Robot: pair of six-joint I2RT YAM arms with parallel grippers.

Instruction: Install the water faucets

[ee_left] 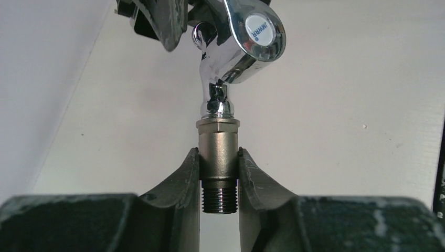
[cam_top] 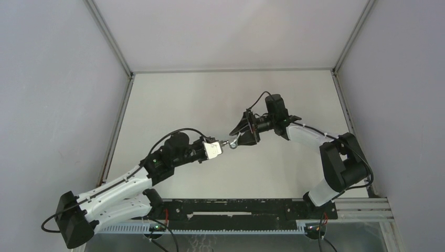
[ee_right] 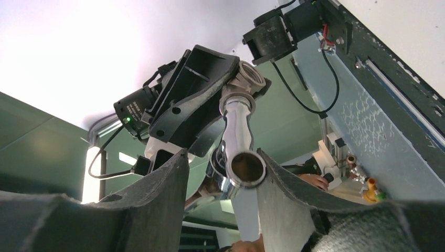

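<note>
White tabletop lies under both arms, and the work hangs in mid-air above it. Your left tool is clamped narrow on the grey stub, its threaded end toward the wrist. Your right tool is open around the chrome tap piece, which meets the stub end to end. Keep both axes in line and turn only the right wrist. Side load would likely cross the threads.

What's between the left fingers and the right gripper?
Only two parts: the grey stub clamped in the left fingers, the chrome tap piece on its top end, reaching up into the right gripper. Left wrist view shows it.
</note>
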